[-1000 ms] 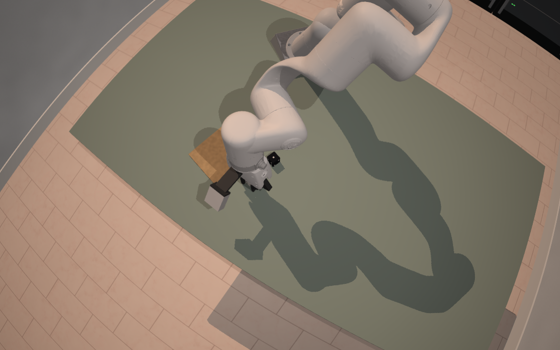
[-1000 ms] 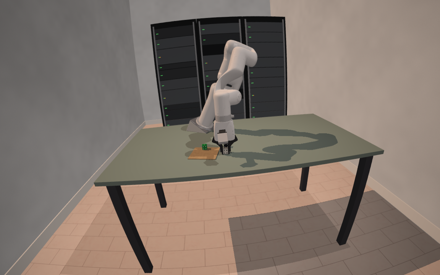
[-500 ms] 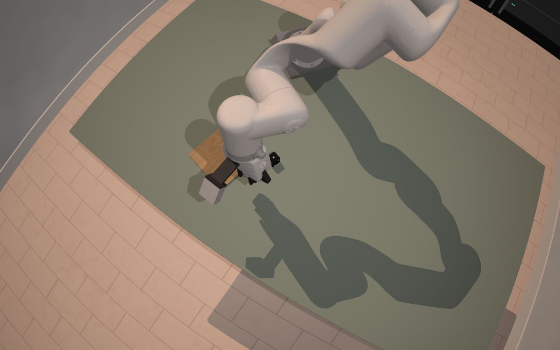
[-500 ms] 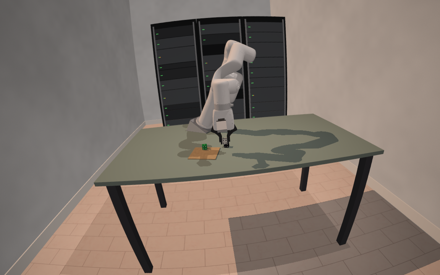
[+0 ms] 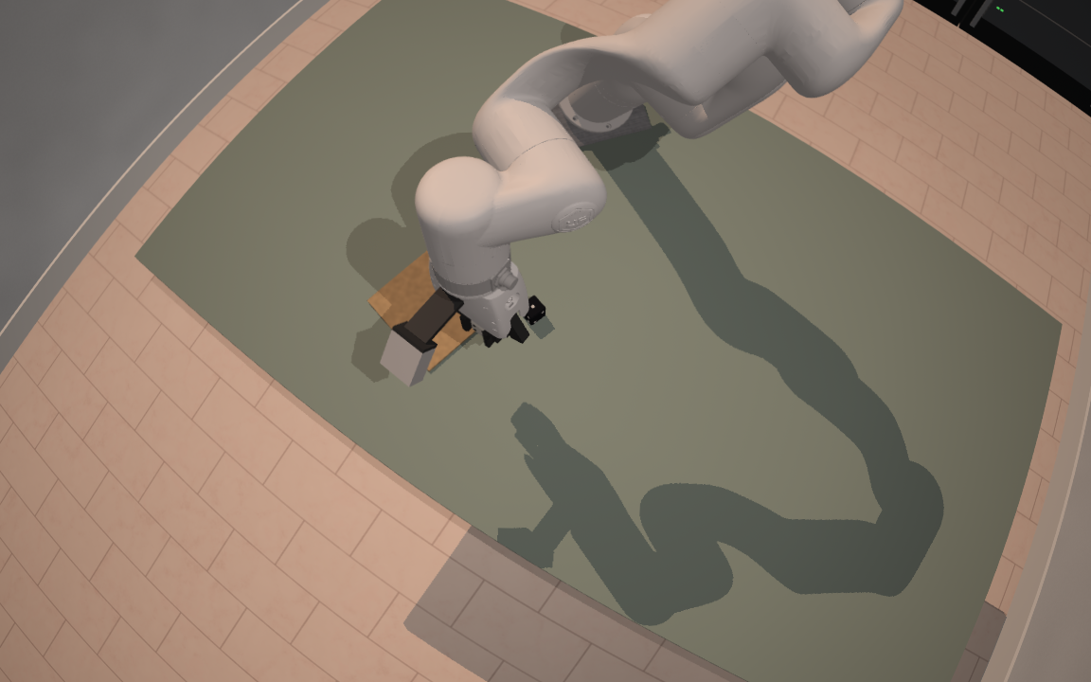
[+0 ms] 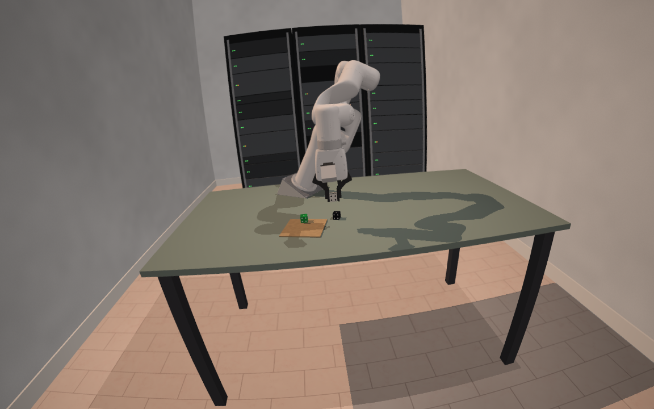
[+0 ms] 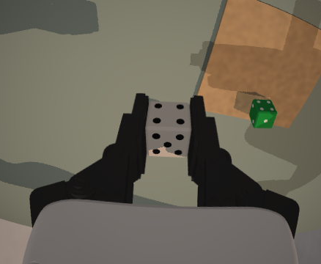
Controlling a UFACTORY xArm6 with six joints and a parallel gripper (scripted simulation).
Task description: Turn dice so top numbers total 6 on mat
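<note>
Grasping the white die (image 6: 333, 196) (image 7: 168, 126) squarely in the pincer (image 5: 505, 335) (image 6: 333, 197) (image 7: 168, 112); ideally turning slowly above the worktop (image 5: 617, 373) (image 6: 227, 233) (image 7: 76, 73), keeping well clear of the green die (image 6: 304, 218) (image 7: 264, 114).

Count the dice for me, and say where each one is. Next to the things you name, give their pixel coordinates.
3. The white die (image 6: 333, 196) (image 7: 168, 129) is held in the gripper (image 5: 505, 334) (image 6: 333, 199) (image 7: 168, 112), the green die (image 6: 304, 218) (image 7: 263, 114) sits at the mat's (image 5: 397, 292) (image 6: 300, 230) (image 7: 252, 23) edge, and the black die (image 5: 536, 309) (image 6: 336, 215) is on the table (image 5: 787, 254) (image 6: 238, 224) (image 7: 76, 73), off the mat.

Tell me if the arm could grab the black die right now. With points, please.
Probably not: the gripper (image 5: 505, 335) (image 6: 333, 199) (image 7: 168, 112) is shut on the white die (image 6: 333, 196) (image 7: 168, 129). Otherwise, nothing seems to block the black die (image 5: 536, 310) (image 6: 336, 215) on the table (image 5: 617, 356) (image 6: 248, 249) (image 7: 76, 84).
</note>
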